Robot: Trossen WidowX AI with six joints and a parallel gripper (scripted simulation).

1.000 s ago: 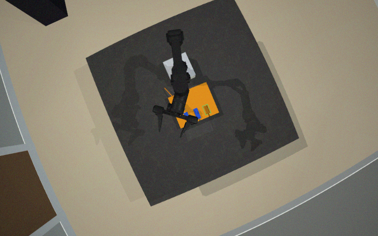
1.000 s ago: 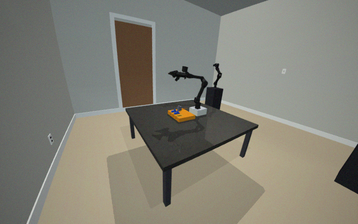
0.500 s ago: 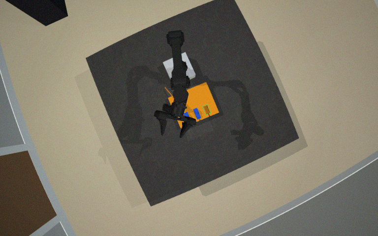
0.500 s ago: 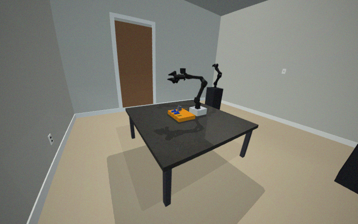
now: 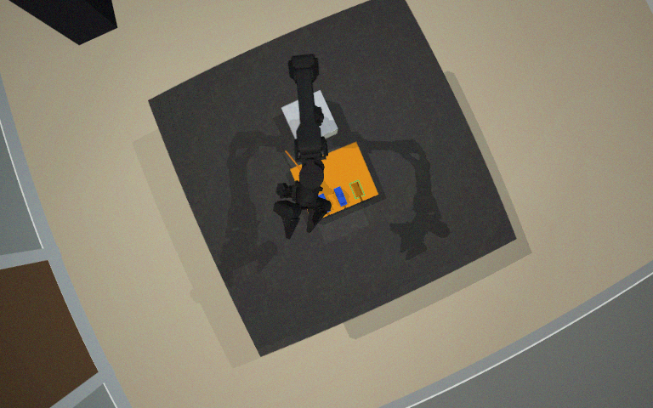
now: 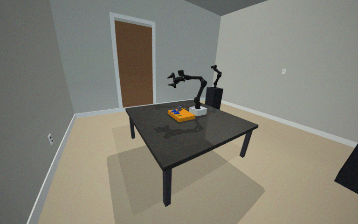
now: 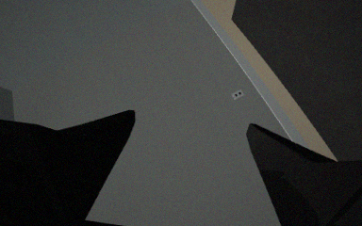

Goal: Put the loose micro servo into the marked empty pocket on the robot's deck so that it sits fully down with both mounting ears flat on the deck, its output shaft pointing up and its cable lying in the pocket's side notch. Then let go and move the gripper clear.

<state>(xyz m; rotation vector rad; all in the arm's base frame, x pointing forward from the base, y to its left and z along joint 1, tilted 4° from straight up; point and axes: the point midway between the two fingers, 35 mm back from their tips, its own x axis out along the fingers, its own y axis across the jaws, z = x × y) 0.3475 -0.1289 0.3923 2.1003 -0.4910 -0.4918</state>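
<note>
Bench: standing as a dark square four-legged bench [image 6: 184, 147] mid-room on a tan floor [image 6: 277, 190], casting a pale shadow there.
Room: showing grey walls, a brown door [image 6: 134, 63] in a pale frame, a white wall socket [image 7: 238, 94] near the skirting, and a black pedestal [image 6: 214, 96] with a second small arm beyond the bench's far corner.
Base: carrying the black arm on a white block [image 5: 328, 120], just beside the deck.
Deck: lying flat as an orange rectangular deck [image 5: 349, 166] on the bench, close to the white block.
Marked pocket: sitting near the deck's edge as a green-outlined brown pocket [image 5: 356, 189], looking unfilled.
Servos: showing one blue servo body [image 5: 340, 195] beside the pocket, another partly hidden under the arm; the loose one's place, heading and long axis being impossible to tell at this size.
Gripper: hanging high above the bench as a black gripper [image 6: 172, 80], reaching towards the wall with the socket, jaws spread wide with nothing between them.
Wrist view: facing grey wall, a small socket, skirting, floor and a large dark shape beyond two dark fingertips.
</note>
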